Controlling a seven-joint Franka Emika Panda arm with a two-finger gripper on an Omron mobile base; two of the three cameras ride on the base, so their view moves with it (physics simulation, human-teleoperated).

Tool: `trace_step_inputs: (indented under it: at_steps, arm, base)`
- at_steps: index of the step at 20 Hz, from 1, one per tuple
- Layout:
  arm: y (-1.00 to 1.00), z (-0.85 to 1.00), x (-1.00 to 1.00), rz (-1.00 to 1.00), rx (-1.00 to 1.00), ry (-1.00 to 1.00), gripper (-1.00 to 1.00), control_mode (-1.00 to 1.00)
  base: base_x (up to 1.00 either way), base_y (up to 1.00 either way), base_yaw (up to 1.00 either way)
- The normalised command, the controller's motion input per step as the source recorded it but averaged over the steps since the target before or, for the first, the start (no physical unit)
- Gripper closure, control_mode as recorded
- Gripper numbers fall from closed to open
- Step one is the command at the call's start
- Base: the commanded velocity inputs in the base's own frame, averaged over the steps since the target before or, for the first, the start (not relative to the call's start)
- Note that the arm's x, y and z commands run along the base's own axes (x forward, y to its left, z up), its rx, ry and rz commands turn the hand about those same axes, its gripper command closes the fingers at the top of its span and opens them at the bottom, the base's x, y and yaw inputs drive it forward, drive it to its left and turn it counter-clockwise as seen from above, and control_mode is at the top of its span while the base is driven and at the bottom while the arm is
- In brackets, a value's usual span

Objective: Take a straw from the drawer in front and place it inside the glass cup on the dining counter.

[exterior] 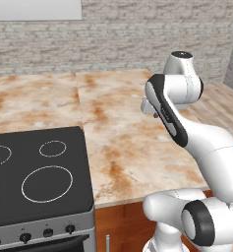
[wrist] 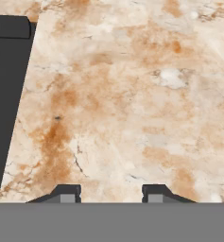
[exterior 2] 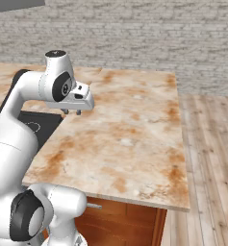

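The gripper hangs above the dining counter, pointing down at the cream, rust-mottled stone, clear of the surface. In the hand view its two dark fingertips stand well apart with bare stone between them, so the jaws are spread wide and hold nothing. In the left base view the hand is mostly hidden behind the arm's forearm, and only a little of it peeks out at the forearm's left edge.

The black glass cooktop sits to the left of the gripper, set against the counter, with white ring markings on its surface and a row of dark knobs along its grey front panel. Its edge also shows at the left of the hand view.

Below the counter's near edge lies the reddish-brown wooden front of the base. A small silver bar handle juts from it just beside the robot's base joint; whether that front is the drawer, and whether it is open or closed, I cannot tell from here.

A grey brick wall runs behind the counter, and pale wooden floorboards stretch off to the right
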Motion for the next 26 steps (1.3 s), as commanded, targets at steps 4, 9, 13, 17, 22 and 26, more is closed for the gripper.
trace_step_inputs:
  at_steps: [4, 9, 13, 17, 22, 26]
  arm:
    - [0.00, 0.00, 0.00, 0.00, 0.00, 0.00, -1.00, 1.00]
    - [0.00, 0.00, 0.00, 0.00, 0.00, 0.00, -1.00, 1.00]
    - [0.00, 0.00, 0.00, 0.00, 0.00, 0.00, -1.00, 1.00]
    - [0.00, 0.00, 0.00, 0.00, 0.00, 0.00, -1.00, 1.00]
    - [0.00, 0.00, 0.00, 0.00, 0.00, 0.00, -1.00, 1.00]
    - [0.00, 0.00, 0.00, 0.00, 0.00, 0.00, -1.00, 1.00]
  base:
    - [0.00, 0.00, 0.00]
    - [0.00, 0.00, 0.00]
    - [0.00, 0.00, 0.00]
    - [-0.02, 0.00, 0.00]
    - [-0.32, 0.00, 0.00]
    - [-0.56, 0.00, 0.00]
